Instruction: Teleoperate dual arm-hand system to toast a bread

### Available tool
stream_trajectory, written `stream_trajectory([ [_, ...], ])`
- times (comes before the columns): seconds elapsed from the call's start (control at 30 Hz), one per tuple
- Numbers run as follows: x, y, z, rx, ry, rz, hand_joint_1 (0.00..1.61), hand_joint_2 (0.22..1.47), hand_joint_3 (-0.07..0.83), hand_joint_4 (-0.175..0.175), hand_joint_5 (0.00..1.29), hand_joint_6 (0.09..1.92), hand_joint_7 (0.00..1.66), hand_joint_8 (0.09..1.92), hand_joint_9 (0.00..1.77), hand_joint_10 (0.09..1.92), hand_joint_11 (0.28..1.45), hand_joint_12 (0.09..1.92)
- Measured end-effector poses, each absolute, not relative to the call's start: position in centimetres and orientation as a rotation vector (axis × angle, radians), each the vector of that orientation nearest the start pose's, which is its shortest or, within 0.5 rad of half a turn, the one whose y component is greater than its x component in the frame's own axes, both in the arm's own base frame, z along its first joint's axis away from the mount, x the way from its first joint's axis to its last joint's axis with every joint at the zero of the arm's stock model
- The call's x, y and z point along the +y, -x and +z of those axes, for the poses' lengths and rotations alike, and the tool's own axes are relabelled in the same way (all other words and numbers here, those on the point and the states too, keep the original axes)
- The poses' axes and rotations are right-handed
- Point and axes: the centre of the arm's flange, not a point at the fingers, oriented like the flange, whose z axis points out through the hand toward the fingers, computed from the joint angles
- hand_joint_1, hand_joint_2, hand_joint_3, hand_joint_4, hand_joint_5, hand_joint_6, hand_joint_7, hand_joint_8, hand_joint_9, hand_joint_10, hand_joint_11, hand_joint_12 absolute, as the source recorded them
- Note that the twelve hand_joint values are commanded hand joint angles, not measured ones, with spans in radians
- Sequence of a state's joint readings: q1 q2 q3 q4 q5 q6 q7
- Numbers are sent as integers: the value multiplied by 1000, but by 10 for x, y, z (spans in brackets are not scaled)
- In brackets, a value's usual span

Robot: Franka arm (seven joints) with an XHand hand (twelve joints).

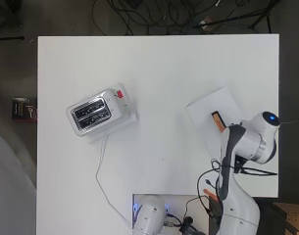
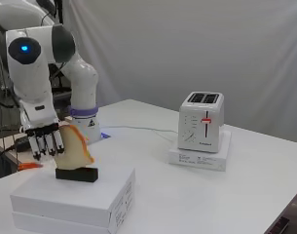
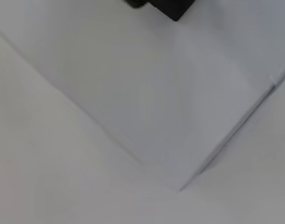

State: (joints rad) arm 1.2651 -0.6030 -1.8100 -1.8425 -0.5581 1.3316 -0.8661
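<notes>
Flat white box — bread upright.

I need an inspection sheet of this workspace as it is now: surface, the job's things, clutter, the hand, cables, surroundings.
Surface: white table, mostly bare.
Job's things: bread slice upright in black holder on stacked white boxes; toaster on a white box, slots empty.
Clutter: nothing seen.
Hand: the hand at the slice, fingers pointing down; grasp not visible.
Cables: white toaster cord across table; dark cables on floor.
Surroundings: grey curtain.
</notes>
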Motion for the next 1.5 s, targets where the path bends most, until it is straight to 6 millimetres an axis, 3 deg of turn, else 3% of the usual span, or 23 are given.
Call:
stream_trajectory([
  [0.07,-389,-371,371,-652,2598,607,1217,1176,0,-129,757,1158,989,1156,1167,753,614,919],
  [0.17,-380,-378,374,-671,2607,600,1225,1177,-1,-153,756,1145,989,1174,1140,838,611,952],
  [0.23,-365,-388,387,-730,2618,565,1229,1177,0,-165,748,1155,995,1166,1136,849,616,963],
  [0.3,-348,-396,415,-798,2639,488,1232,1175,0,-171,746,1158,1005,1149,1143,854,613,1022],
  [0.4,-309,-412,472,-976,2646,310,1232,1176,0,-175,740,1160,1006,1150,1148,858,612,1075],
  [0.47,-273,-421,504,-1153,2613,196,1229,1183,0,-175,727,1177,996,1165,1144,854,608,1055],
  [0.57,-208,-427,541,-1390,2528,47,1227,1187,0,-175,718,1188,990,1173,1142,849,609,1035],
  [0.63,-185,-424,552,-1462,2484,-25,1227,1187,0,-175,712,1200,994,1162,1145,800,609,938],
  [0.8,-187,-429,544,-1441,2425,-28,1232,1172,2,-175,716,1223,1040,1044,1242,437,657,664],
  [0.87,-162,-450,545,-1512,2372,3,1232,1174,-2,-175,703,1255,1053,1004,1295,240,677,524],
  [0.93,-116,-474,544,-1630,2293,37,1232,1175,0,-175,693,1263,1057,994,1334,138,697,429],
  [1.07,8,-512,541,-1905,2075,116,1233,1170,0,-175,696,1270,1076,950,1375,87,720,353],
  [1.17,88,-525,538,-2058,1933,180,1236,1163,0,-175,705,1270,1092,911,1387,87,734,337],
  [1.27,150,-534,529,-2210,1787,235,1240,1154,-1,-175,724,1243,1113,879,1409,87,745,339],
  [1.33,165,-542,522,-2259,1716,267,1242,1150,-1,-175,729,1243,1121,858,1412,87,747,340],
  [1.5,165,-559,506,-2213,1717,438,1234,1165,1,-175,692,1319,1094,876,1386,87,743,335],
])
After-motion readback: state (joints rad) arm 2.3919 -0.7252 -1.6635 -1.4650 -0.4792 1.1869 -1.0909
